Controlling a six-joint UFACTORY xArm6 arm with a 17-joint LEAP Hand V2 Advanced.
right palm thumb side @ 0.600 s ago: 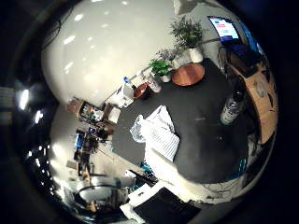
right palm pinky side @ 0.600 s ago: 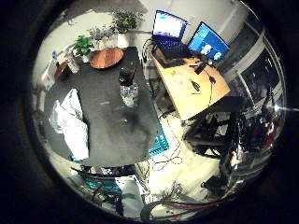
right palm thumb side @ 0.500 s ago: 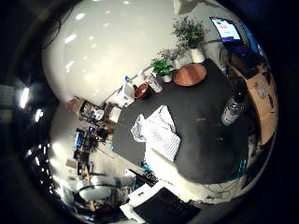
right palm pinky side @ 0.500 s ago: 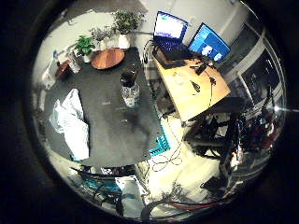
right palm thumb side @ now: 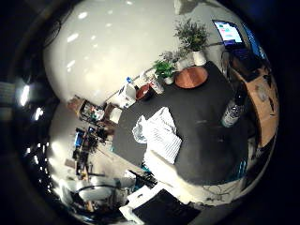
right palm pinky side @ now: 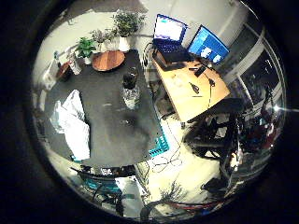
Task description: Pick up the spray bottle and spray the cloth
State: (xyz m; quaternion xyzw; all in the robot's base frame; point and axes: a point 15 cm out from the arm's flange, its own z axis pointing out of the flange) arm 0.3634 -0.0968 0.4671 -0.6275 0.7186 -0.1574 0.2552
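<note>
A clear spray bottle (right palm pinky side: 130, 91) with a black head stands upright on the dark table (right palm pinky side: 112, 126), near the table's edge that faces the wooden desk. A white cloth with stripes (right palm thumb side: 159, 133) lies crumpled on the same table, well apart from the bottle. Both palm views look down on the table from high above. No part of my hand shows in either view.
A round wooden board (right palm pinky side: 108, 60) and several potted plants (right palm pinky side: 125, 25) stand at the table's far end, beside small containers (right palm thumb side: 126, 93). A wooden desk (right palm pinky side: 194, 91) with a laptop (right palm pinky side: 169, 35) and a monitor (right palm pinky side: 208, 45) stands beside the table. A teal crate (right palm pinky side: 159, 144) sits on the floor.
The whole picture has shifted slightly in both views, so the camera has moved a little. The bottle and the cloth lie where they were on the table.
</note>
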